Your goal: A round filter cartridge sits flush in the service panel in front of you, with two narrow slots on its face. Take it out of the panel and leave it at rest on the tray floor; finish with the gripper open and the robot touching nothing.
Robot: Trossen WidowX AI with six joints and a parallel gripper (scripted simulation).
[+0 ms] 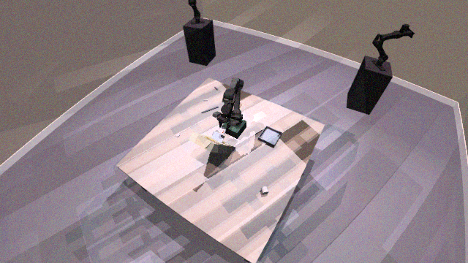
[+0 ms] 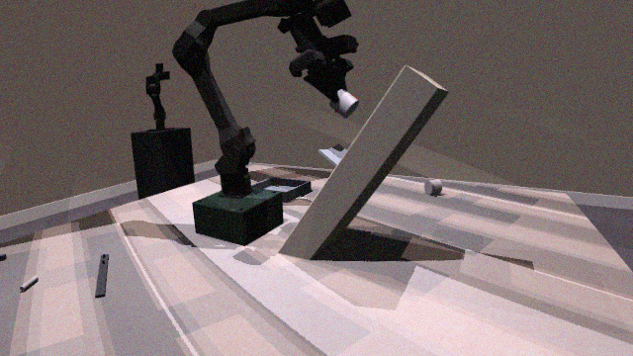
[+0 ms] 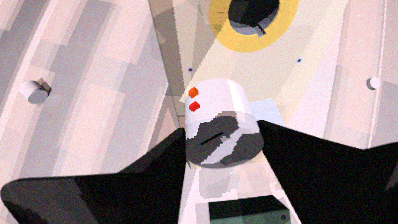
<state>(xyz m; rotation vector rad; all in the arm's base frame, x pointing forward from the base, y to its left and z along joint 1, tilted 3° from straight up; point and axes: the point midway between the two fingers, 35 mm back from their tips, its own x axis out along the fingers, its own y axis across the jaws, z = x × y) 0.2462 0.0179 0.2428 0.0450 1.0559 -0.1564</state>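
So the pincer was pinching the cartridge by its round sides, which left the slotted end facing back at the wrist cam. The cartridge was up in the air, clear of the sloping panel, with the yellow-ringed hole gaping behind it. Pulling part done, I'd say. The tray sat off to the side on the bench, probably so a sideways swing would reach it. I'd have lowered it right to the floor before letting go, since a round thing could roll.
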